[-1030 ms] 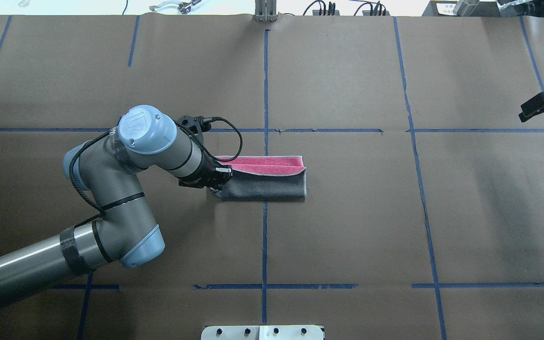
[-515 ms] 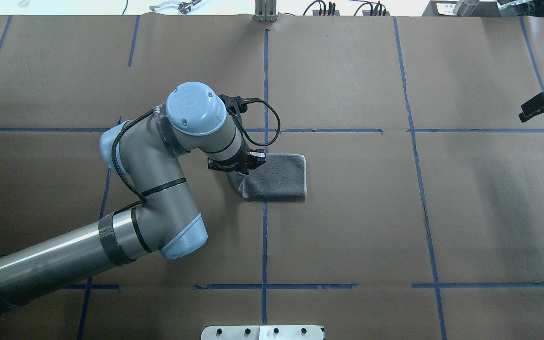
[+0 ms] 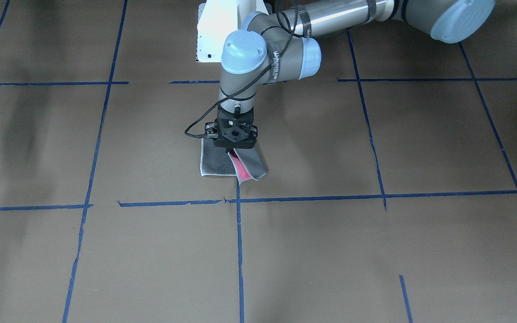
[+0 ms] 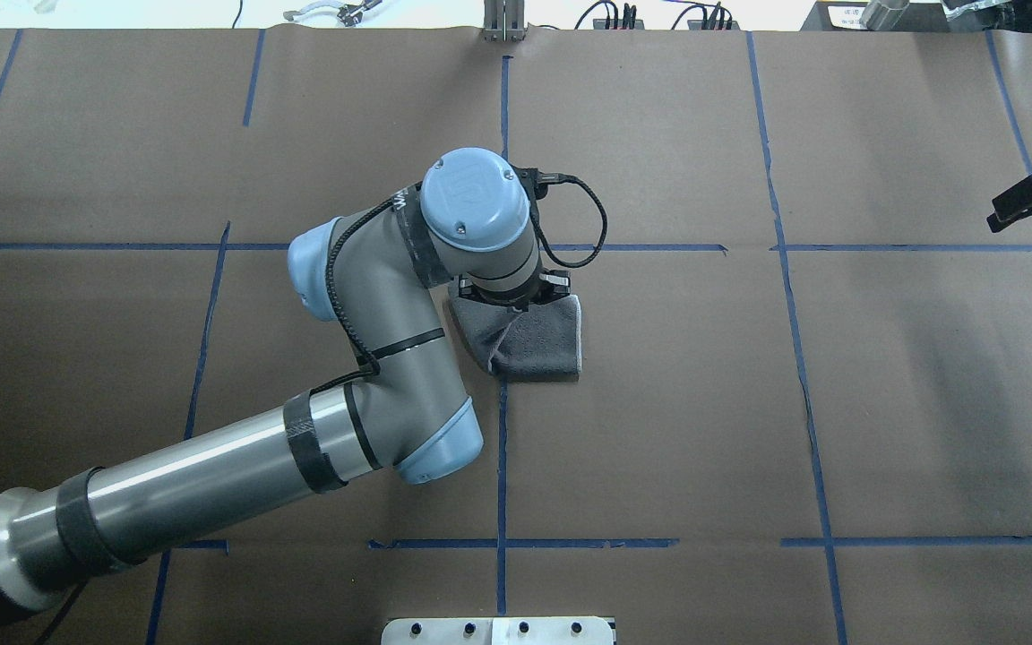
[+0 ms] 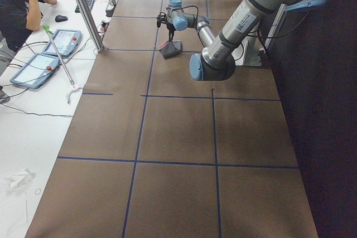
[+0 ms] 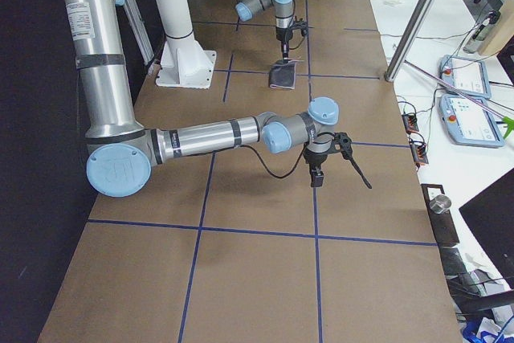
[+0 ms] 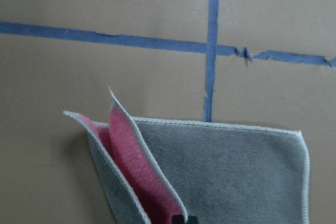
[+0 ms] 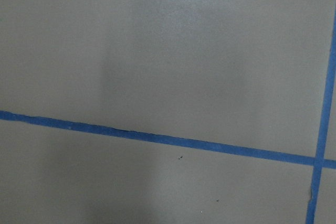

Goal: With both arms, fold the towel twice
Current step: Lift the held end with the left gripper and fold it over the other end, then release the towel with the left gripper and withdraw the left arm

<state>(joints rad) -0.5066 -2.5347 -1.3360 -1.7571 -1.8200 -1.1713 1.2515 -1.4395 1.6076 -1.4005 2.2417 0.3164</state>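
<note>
I'm watching the small black left pincer (image 3: 234, 150) pinching one end of the small square terry towel (image 3: 215, 162). Its fingers are closing tight on the doubled edge and holding it up. Below the pincer the layers are parting, showing fuzzy pink-red between dark grey faces with pale stitched edging. The rest is lying flat on the brown paper table cover (image 4: 659, 403), right under that pincer, by crossing blue tape lines (image 7: 211, 45). The black right pincer (image 4: 1027, 202) is hanging well apart from the towel; I cannot tell how wide it is standing.
</note>
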